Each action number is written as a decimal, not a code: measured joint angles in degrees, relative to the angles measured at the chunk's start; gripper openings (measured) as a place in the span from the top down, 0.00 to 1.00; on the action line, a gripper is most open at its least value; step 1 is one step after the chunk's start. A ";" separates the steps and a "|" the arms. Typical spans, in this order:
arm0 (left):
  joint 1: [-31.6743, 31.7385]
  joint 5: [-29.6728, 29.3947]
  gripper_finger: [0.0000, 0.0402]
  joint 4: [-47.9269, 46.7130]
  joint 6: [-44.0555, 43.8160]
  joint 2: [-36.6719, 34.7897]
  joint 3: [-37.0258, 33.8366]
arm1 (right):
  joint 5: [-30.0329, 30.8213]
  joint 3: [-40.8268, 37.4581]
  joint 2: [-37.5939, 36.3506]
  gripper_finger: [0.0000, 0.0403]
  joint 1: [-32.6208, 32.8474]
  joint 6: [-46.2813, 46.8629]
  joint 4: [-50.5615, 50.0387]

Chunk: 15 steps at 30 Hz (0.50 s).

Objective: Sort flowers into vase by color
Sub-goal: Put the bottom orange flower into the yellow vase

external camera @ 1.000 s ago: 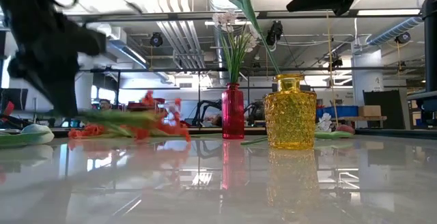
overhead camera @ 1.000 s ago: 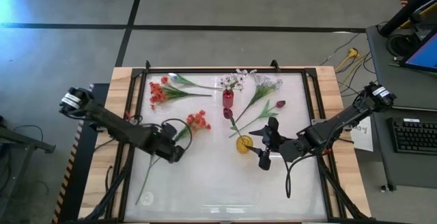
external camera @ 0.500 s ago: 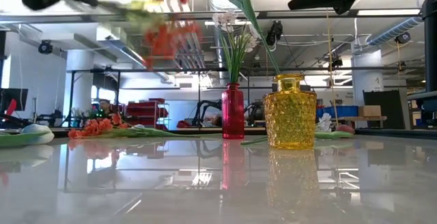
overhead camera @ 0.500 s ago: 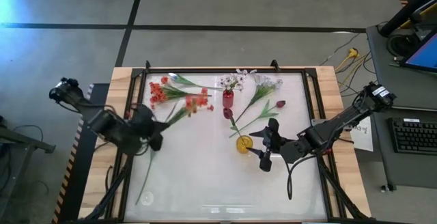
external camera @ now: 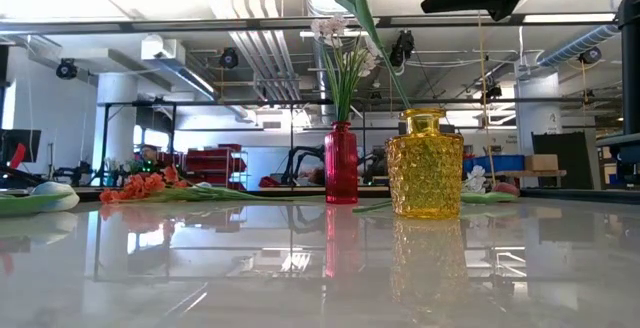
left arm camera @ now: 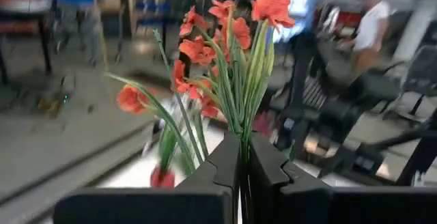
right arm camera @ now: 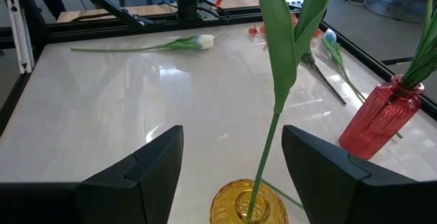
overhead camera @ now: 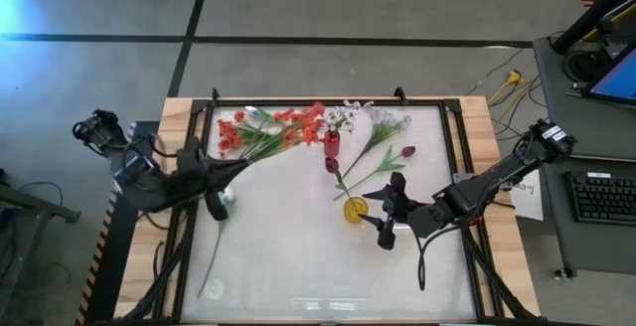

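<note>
While the left claw (left arm camera: pixel 244 157) pinches red-orange flowers (left arm camera: pixel 229 36), the right claw (right arm camera: pixel 232 157) hangs spread.

Left gripper (left arm camera: pixel 242 157) clamped; right gripper (right arm camera: pixel 232 166) spread wide.

The held spray (left arm camera: pixel 225 53) has red-orange blossoms on green stems. One vase (external camera: pixel 425 164) is amber yellow with a knobbly pattern (glassy), the other vase (external camera: pixel 341 163) plain crimson. The tabletop (overhead camera: pixel 298 237) is glossy white.
</note>
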 joint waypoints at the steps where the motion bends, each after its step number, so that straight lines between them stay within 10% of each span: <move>1: 0.00 0.91 1.00 4.75 4.41 0.34 -0.02 | 0.00 0.00 0.00 0.40 0.00 -0.05 0.01; 15: 1.10 19.04 1.00 49.41 32.51 14.04 -2.23 | -1.68 0.00 0.16 0.41 3.66 -13.41 20.53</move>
